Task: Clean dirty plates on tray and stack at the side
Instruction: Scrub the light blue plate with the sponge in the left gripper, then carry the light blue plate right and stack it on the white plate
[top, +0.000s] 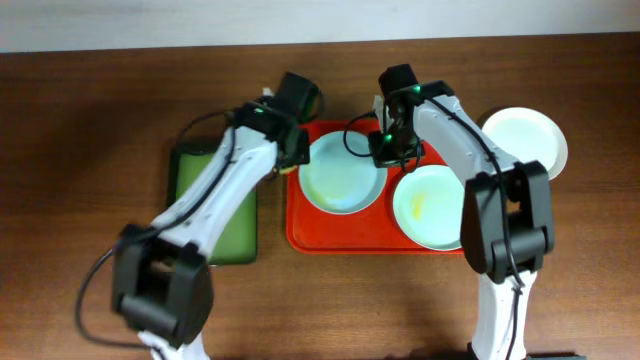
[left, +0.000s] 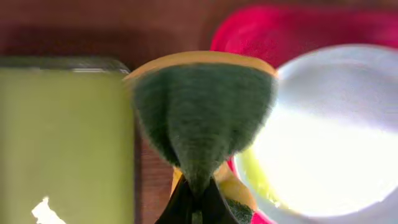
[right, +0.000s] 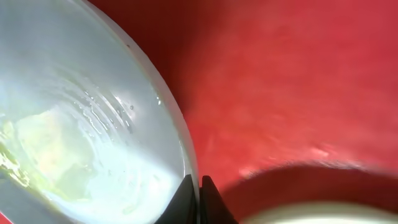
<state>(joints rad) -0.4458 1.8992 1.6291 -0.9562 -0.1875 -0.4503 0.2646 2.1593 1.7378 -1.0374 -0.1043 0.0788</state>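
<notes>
At far left on the table (top: 80, 150) sits the green tray (top: 215, 205), dark rim, just beside the red tray (top: 330, 238). Left arm reaches up over the green tray. Left gripper (top: 291, 158) is at the gap between the two trays, by the red tray's top left corner. Left wrist view: its fingers (left: 186, 208) are closed tight on a sponge (left: 205, 112), green scrub face toward the camera, yellow layer along the top edge. The sponge hangs over the strip of table between the green tray (left: 62, 137) and the red tray (left: 298, 31), close to the left plate (left: 329, 143); cannot tell if they touch.

Left plate (top: 343, 172), pale blue, lies in the red tray's left half. Right gripper (top: 388, 150) is at that plate's upper right edge. Right wrist view: fingertips (right: 186, 193) are nearly together with the left plate's (right: 74, 124) rim pinched between them, wet streaks and a faint yellowish patch on the plate surface, red tray (right: 298, 93) floor beyond.

Middle plate (top: 432, 205) lies in the red tray's right half, just beside the left plate, with a yellow smear (top: 418, 205) near its centre. It shows as a blur in the right wrist view's bottom right.

Right plate (top: 525, 140), white, sits on the table off the red tray, near its top right corner.
</notes>
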